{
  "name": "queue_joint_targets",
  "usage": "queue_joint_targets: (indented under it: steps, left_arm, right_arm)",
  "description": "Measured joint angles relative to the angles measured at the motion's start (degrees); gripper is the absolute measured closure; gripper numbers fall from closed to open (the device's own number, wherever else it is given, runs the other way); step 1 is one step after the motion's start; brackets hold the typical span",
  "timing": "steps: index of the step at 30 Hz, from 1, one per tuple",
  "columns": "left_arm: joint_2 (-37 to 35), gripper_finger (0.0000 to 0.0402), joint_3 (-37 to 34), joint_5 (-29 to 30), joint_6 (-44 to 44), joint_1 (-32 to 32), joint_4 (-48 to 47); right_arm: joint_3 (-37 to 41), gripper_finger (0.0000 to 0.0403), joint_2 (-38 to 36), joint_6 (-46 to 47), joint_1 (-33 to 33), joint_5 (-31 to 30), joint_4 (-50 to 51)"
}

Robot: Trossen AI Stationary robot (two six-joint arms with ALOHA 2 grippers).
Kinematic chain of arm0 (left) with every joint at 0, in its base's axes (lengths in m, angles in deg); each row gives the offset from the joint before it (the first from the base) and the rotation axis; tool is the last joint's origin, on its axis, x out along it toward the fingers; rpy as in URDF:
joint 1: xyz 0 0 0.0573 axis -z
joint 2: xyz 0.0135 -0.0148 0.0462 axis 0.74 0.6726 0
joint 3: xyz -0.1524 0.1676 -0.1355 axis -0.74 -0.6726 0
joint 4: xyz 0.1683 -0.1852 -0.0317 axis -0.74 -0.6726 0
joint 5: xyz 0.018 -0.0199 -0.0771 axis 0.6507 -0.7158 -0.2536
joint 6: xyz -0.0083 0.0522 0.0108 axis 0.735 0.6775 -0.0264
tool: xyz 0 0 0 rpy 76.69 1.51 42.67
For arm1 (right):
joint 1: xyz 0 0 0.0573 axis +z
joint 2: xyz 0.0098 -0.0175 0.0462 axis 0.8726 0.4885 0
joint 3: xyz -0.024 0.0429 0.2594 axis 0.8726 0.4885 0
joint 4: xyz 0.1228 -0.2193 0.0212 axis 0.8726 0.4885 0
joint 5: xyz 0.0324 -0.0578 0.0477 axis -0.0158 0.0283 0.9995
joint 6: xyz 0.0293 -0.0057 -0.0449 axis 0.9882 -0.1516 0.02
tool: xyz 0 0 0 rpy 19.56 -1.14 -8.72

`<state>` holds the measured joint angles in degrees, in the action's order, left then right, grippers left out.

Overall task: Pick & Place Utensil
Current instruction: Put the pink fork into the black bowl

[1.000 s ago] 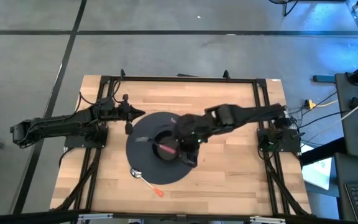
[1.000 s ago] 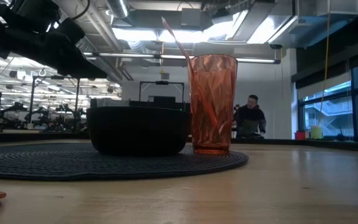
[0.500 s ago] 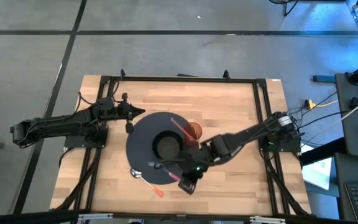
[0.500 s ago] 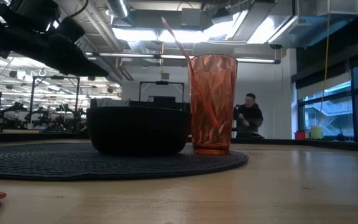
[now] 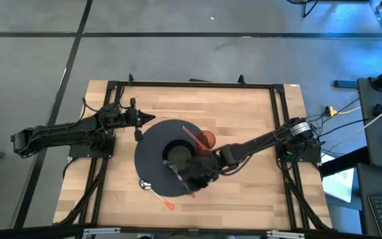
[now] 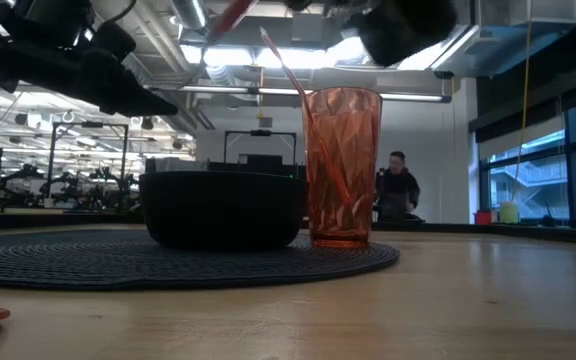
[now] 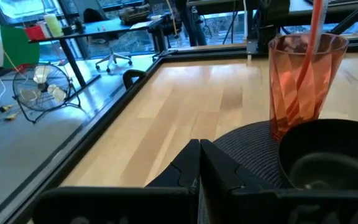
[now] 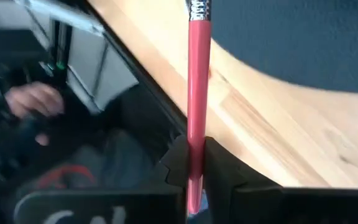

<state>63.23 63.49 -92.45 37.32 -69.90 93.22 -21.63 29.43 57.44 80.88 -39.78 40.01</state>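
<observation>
Right gripper (image 5: 190,180): over the front edge of the mat, dark fingers (image 8: 219,168) clamped on the red-handled metal utensil (image 8: 197,87), its smooth pink-red handle straight between them and a ridged metal collar at the far end.
Held utensil, from above: a thin pink-red stick, slanted above the mat just in front of the bowl.
Left gripper (image 5: 138,119): beside the mat's far-left edge, pointed fingers (image 7: 199,163) pressed together, holding nothing.
Mat: round dark woven placemat (image 5: 150,149), ribbed texture, flat on the pale wooden plank table (image 5: 244,113).
Bowl: squat black matte bowl (image 6: 223,208), round, in the middle of the mat.
Cup: tall orange-red faceted translucent plastic tumbler (image 6: 342,165), upright on the mat just beside the bowl, a pink-red straight utensil handle (image 6: 286,62) leaning out of it.
Spoon: metal spoon with an orange-red handle (image 5: 156,194), flat on the wood just off the mat's front edge.
Background: a person (image 6: 396,186) in the room beyond the table.
</observation>
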Motion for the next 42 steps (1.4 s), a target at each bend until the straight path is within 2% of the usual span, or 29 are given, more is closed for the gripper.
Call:
queue_joint_targets:
  steps: [4,16,27,39,42]
  left_arm:
    - [0.0,0.0398,0.0,-0.7,-0.1,0.0,-0.4]
    - [0.0,0.0398,0.0,-1.6,0.4,0.0,-0.2]
    - [0.0,0.0398,0.0,-2.1,-0.2,1.8,-0.2]
    - [0.0,0.0398,0.0,-1.6,0.5,2.7,-0.2]
    - [0.0,0.0398,0.0,-1.6,0.5,2.7,-0.2]
  right_arm:
    - [3.0,0.0376,0.0,2.2,-1.4,0.9,-6.6]
    - [9.6,0.0376,0.0,5.1,-3.9,3.0,-6.2]
    - [9.7,0.0376,0.0,5.9,-6.7,2.5,-5.8]
    - [9.7,0.0374,0.3,7.9,-8.6,8.8,-4.7]
    - [9.7,0.0372,0.3,7.9,-8.9,8.9,-4.7]
